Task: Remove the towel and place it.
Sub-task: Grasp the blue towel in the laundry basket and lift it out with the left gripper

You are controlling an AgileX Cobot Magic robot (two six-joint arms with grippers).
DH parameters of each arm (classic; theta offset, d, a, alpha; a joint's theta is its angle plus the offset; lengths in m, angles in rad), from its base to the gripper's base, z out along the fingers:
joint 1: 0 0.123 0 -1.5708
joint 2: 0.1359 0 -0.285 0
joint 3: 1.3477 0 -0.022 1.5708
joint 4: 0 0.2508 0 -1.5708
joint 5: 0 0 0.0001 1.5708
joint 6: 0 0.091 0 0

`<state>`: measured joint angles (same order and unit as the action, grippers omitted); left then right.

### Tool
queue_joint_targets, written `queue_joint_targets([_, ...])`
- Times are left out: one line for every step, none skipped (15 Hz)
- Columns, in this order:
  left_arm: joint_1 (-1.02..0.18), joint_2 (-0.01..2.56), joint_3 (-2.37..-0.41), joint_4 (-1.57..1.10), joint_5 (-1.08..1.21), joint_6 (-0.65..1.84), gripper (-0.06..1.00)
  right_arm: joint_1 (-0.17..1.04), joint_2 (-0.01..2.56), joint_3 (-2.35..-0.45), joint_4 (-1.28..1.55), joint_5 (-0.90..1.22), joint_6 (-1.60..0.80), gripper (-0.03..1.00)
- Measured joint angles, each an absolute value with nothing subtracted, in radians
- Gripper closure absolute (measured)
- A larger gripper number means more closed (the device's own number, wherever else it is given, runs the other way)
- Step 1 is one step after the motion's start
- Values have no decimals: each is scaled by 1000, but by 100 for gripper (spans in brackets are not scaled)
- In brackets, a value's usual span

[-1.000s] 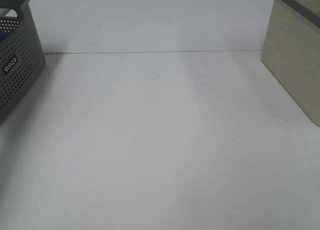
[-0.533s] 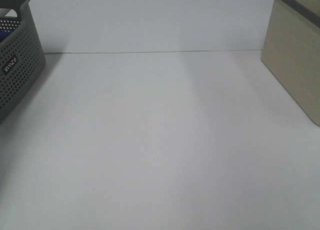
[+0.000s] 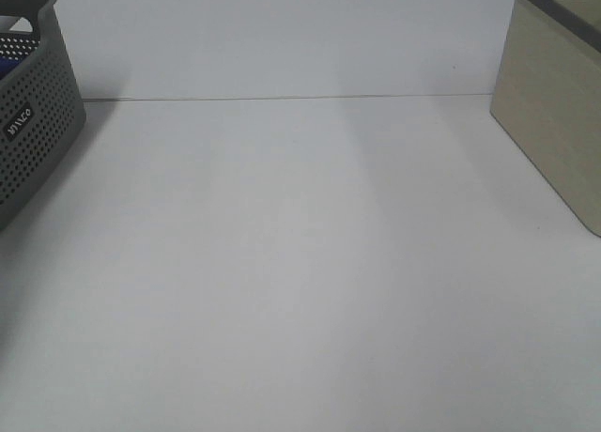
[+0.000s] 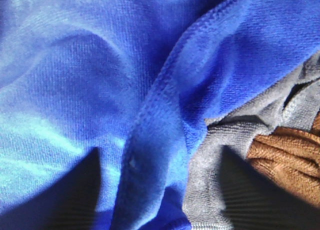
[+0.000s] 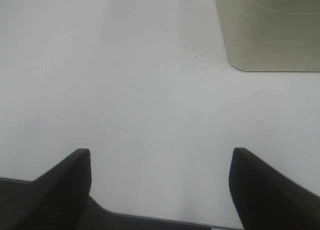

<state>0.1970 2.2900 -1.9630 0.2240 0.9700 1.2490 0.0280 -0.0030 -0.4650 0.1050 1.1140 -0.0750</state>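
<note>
- Left hand [image 4: 160, 149]: its two dark fingers [image 4: 82, 190] stand apart, pressed down into the towel [image 4: 75, 65]. A stitched fold of the blue plush runs up between them. The fingers straddle the fold and are not visibly clamped on it.
- The towel fills almost the whole left wrist view, rumpled into soft ridges. Its edge lies over a grey cloth [image 4: 225, 135], and a brown cloth [image 4: 285, 160] shows beyond that.
- From the high camera only a thin blue sliver shows, inside the dark perforated basket [image 3: 33, 122] at the far left edge, so the towel appears to be in the basket. Neither arm shows in that view.
- Right hand [image 5: 161, 151]: fingers wide apart and empty, hovering over bare white tabletop [image 5: 125, 65] near a beige box [image 5: 270, 30].
- Step in hand, as a judgement: the grasp on the towel, with removal not yet begun.
- Next move, as a judgement: bring the left fingers together on the fold, then lift high enough for the cloth to clear the basket rim. The grip should take the blue plush alone, since the grey cloth lies just beside one finger and could be caught too.
- The open tabletop between basket and box looks the likely place to lay it.
</note>
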Motion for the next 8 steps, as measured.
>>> queue_joint_targets([197, 2290, -1963, 218, 970, 1230, 53, 28, -3, -465, 105, 1114, -75, 22])
queue_joint_targets([197, 2290, -1963, 206, 970, 1214, 59, 28, -3, -465, 105, 1114, -75, 22])
queue_joint_targets([197, 2290, -1963, 200, 970, 1204, 62, 28, -3, -465, 105, 1114, -75, 22])
queue_joint_targets([197, 2290, -1963, 199, 969, 1203, 63, 28, -3, -465, 105, 1114, -75, 22])
queue_joint_targets([197, 2290, -1963, 200, 965, 1203, 66, 28, -3, -465, 105, 1114, -75, 22])
queue_joint_targets([197, 2290, -1963, 213, 964, 1203, 76, 28, -3, -465, 105, 1114, -75, 22])
queue_joint_targets([196, 2290, -1963, 238, 964, 1203, 89, 28, -3, -465, 105, 1114, -75, 22])
queue_joint_targets([196, 2289, -1963, 244, 964, 1203, 93, 28, -3, -465, 105, 1114, -75, 22])
